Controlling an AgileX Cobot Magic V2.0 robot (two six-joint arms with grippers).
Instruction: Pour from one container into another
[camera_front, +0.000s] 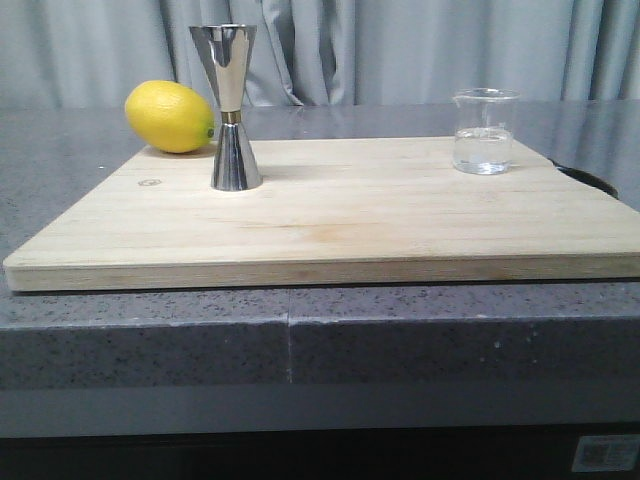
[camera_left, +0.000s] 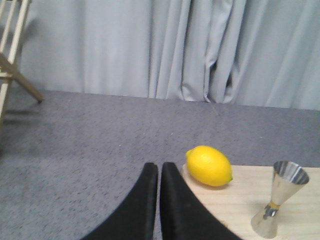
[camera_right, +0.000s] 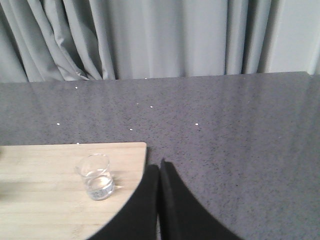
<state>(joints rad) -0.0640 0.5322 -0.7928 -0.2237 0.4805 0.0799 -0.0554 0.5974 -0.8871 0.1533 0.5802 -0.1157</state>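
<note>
A small clear glass beaker (camera_front: 484, 131) with some clear liquid stands upright at the back right of the wooden board (camera_front: 330, 215). The tall steel hourglass jigger (camera_front: 230, 107) with a gold waist band stands upright at the board's back left. Neither arm shows in the front view. My left gripper (camera_left: 159, 166) is shut and empty, above the counter off the board's left side, with the jigger (camera_left: 280, 204) well away from it. My right gripper (camera_right: 159, 164) is shut and empty, off the board's right edge, with the beaker (camera_right: 96, 176) a short way from it.
A yellow lemon (camera_front: 170, 116) lies at the board's back left corner, just left of the jigger, and the lemon (camera_left: 208, 165) sits some way from my left fingertips. Grey speckled counter (camera_front: 300, 330) surrounds the board. Grey curtains hang behind. A wooden frame (camera_left: 12, 60) stands beyond the counter's left.
</note>
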